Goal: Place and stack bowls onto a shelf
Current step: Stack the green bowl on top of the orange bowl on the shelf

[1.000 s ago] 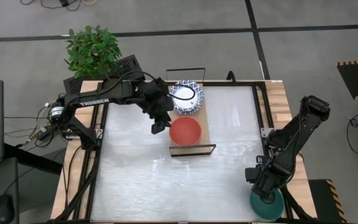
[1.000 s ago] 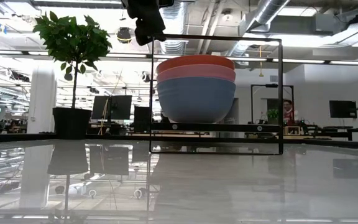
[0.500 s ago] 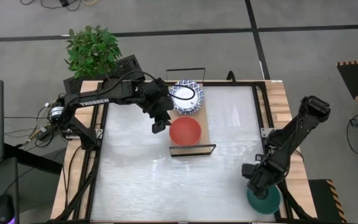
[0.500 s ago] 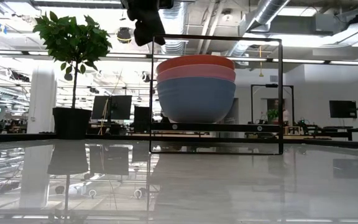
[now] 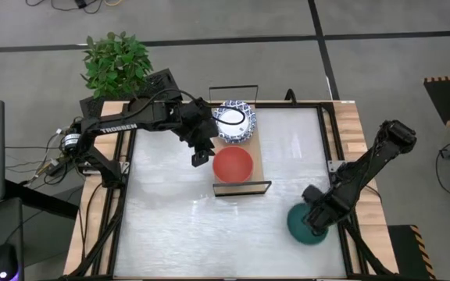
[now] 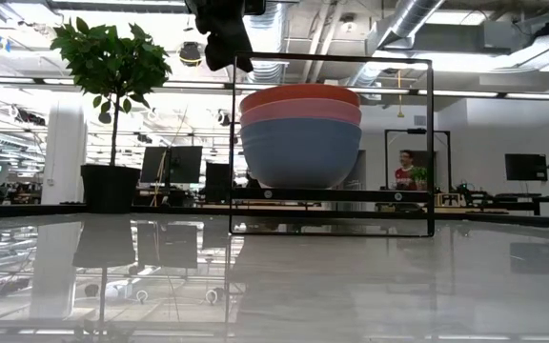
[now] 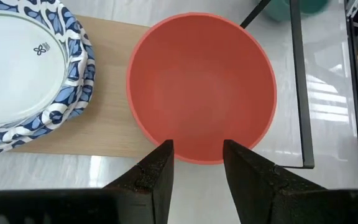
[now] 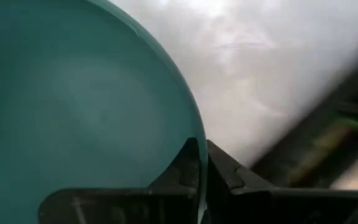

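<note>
— What has changed? The right gripper (image 5: 312, 221) has dragged the dark green bowl (image 5: 303, 228) in from the table's corner, fingers pinched shut on its rim.

— And the left gripper (image 5: 201, 158)? Half-open and empty beside the red bowl (image 5: 233, 165) stacked on the shelf (image 5: 257, 162), leaving room for the next bowl.

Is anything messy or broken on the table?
Nothing stands out. The red bowl and blue-and-white plates sit neatly on the shelf. The right gripper pinches the green bowl by its rim.

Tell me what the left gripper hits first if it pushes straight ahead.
Probably the round red bowl on the light-wood shelf: the left gripper points at its near rim, though depth is uncertain.
</note>
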Robot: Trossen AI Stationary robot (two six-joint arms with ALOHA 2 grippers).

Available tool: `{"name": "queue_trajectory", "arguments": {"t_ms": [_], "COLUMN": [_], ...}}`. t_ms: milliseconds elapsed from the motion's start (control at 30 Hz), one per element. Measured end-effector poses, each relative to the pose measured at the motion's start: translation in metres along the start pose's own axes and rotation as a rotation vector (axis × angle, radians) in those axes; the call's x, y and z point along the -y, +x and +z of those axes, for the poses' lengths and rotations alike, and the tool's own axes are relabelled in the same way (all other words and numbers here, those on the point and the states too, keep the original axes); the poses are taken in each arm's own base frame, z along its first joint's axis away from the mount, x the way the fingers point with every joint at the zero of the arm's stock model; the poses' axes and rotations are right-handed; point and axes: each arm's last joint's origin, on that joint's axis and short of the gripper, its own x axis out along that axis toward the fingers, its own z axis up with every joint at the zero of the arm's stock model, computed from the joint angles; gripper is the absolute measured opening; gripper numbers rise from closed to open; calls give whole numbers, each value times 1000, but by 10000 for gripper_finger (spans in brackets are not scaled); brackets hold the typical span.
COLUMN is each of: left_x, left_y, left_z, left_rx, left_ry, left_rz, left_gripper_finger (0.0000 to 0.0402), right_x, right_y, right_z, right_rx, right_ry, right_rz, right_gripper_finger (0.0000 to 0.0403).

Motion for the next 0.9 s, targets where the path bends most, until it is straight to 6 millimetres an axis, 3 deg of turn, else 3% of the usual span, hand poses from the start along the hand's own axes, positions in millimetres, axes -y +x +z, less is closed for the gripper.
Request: {"name": "queue_trajectory", "arguments": {"t_ms": [133,233,367,700,900], "left_x": [0,0,0,-3,-5], "left_y": [0,0,0,-1,-3], "left_z": [0,1,2,9,22], "left_rx": [0,7,18,89,220], "left_ry": [1,17,31,79,107], "left_rz": [0,0,7,125,207], "left_gripper_finger": [123,123,123,123,123], "right_x": [16,27,29,41,48], "right_y": [-11,-20,-24,-22,-50], "right_z": [8,16,34,107,149], "right_rx": [46,185,442,632,852], "right_ry": [204,358,491,589,564], "right_rz": [-185,-286,-230,-412,-466], "right_gripper_finger": [25,25,25,25,25]}}
